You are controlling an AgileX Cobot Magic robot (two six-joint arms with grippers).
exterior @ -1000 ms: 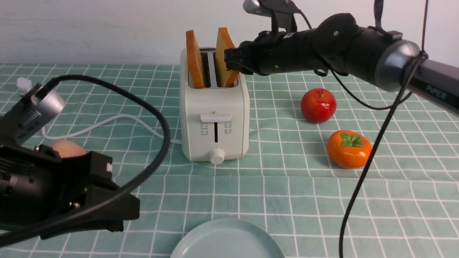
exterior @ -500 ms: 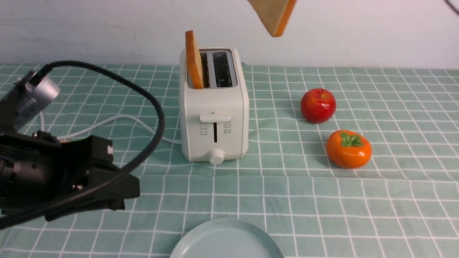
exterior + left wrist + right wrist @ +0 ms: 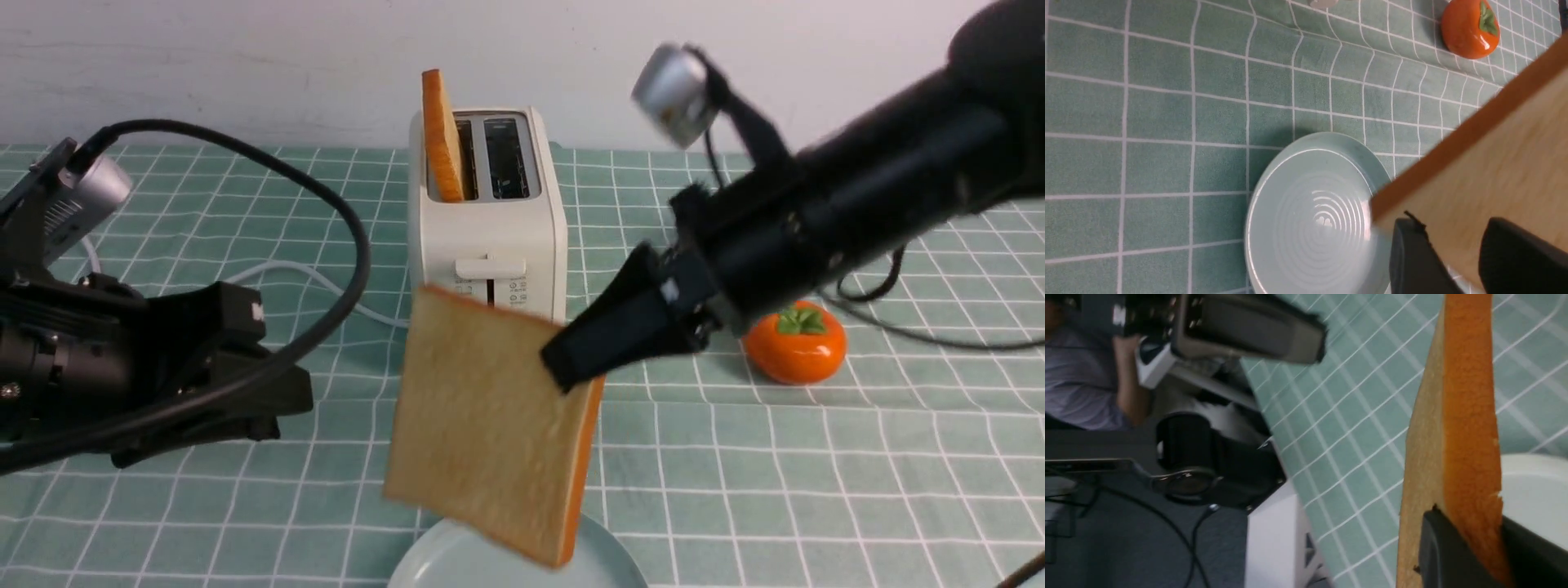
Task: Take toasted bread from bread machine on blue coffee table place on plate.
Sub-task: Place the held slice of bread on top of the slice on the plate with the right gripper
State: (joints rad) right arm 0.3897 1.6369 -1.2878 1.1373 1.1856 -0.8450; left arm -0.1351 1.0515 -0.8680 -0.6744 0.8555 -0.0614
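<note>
My right gripper [image 3: 571, 363] is shut on one slice of toasted bread [image 3: 490, 425], pinching its upper corner. The slice hangs tilted just above the pale plate [image 3: 614, 563] at the front edge of the blue coffee table [image 3: 816, 457]. In the right wrist view both black fingers clamp the orange crust [image 3: 1470, 416]. A second slice [image 3: 442, 139] stands in the left slot of the cream bread machine [image 3: 490, 237]; its right slot is empty. My left gripper [image 3: 273, 400] hovers left of the plate [image 3: 1257, 204], open and holding nothing, with the bread [image 3: 1494, 163] beyond its fingers [image 3: 1412, 261].
An orange persimmon [image 3: 793, 343] sits right of the bread machine, partly behind my right arm, and shows too in the left wrist view as the persimmon [image 3: 1470, 28]. The white cord [image 3: 269, 273] trails left from the bread machine.
The right gripper pulled its slice out of the right slot, rose out of view, then came down forward over the plate. The left arm shifted slightly.
</note>
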